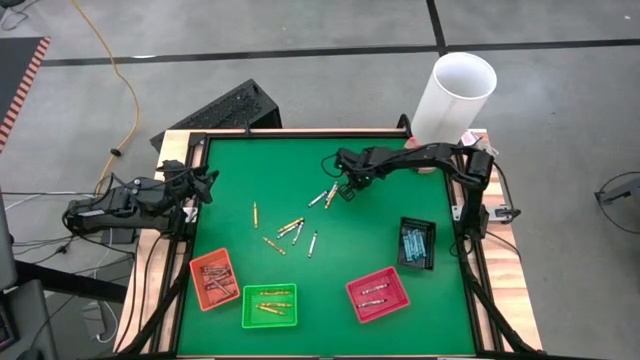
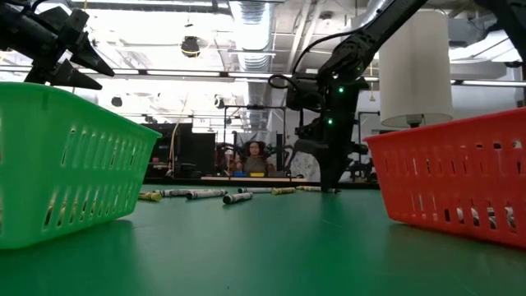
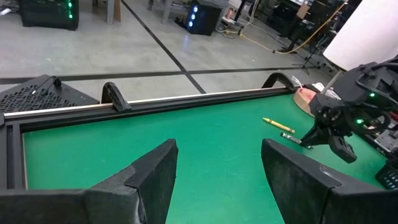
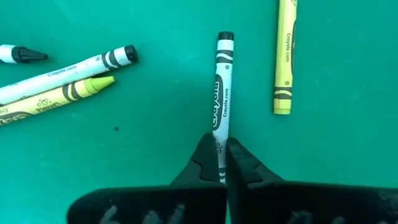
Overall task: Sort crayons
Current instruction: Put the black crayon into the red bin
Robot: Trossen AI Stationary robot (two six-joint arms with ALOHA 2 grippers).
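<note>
A silver-grey crayon (image 4: 222,106) is clamped at one end by the right hand (image 4: 222,163), low on the green surface (image 1: 360,250) near its far edge. A slip or swing is risked by that end grip. Loose crayons (image 1: 290,228) lie near; open room is left toward the trays. The left hand (image 3: 217,180) is held apart, waiting at the left edge.
</note>
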